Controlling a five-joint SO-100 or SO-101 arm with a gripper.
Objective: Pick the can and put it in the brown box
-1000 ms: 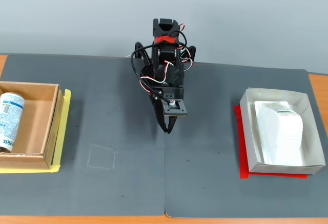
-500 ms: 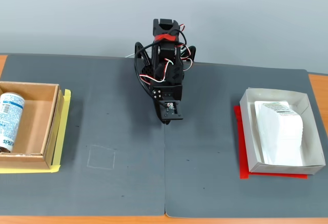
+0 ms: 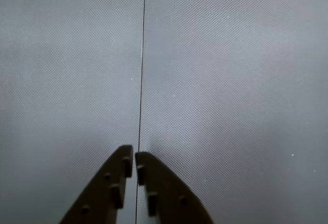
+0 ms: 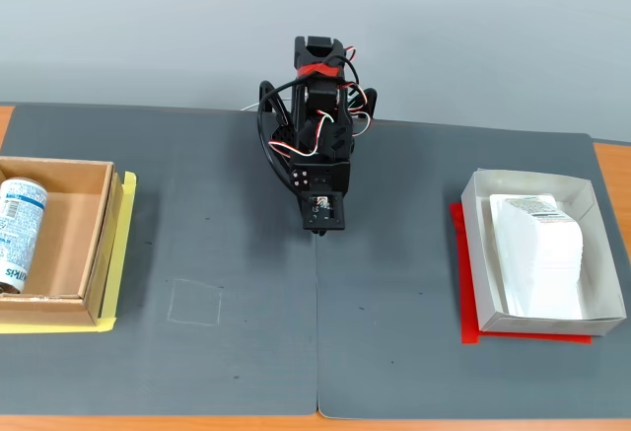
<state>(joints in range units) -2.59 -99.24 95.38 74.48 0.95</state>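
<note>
**Arm folds back toward its base; can already lies in the box**

Pulled in since a second ago, the gripper (image 4: 319, 229) now sits tucked close under the arm's base, where before it reached further out over the mat. In the wrist view the two dark fingers (image 3: 115, 188) are pressed together, tips almost touching, with nothing between them, hanging over the seam line (image 3: 141, 55) between the two mat halves.

Seen from the fixed view, the can (image 4: 18, 234) lies on its side inside the brown box (image 4: 89, 244), against the box's left part, well apart from the gripper and far to its left. Its long axis runs roughly toward and away from the camera, along the box's wall. By that, the placing looks done, and no grasp seems to be called for.

The can is a smooth cylinder, white and light blue with printed lettering. The box is plain matte cardboard with low walls, sitting on a yellow sheet (image 4: 123, 253). The mat (image 4: 217, 352) is dark grey and finely woven. At the right stands a white paper box (image 4: 477, 253) of white packets on a red sheet (image 4: 459, 253).
</note>
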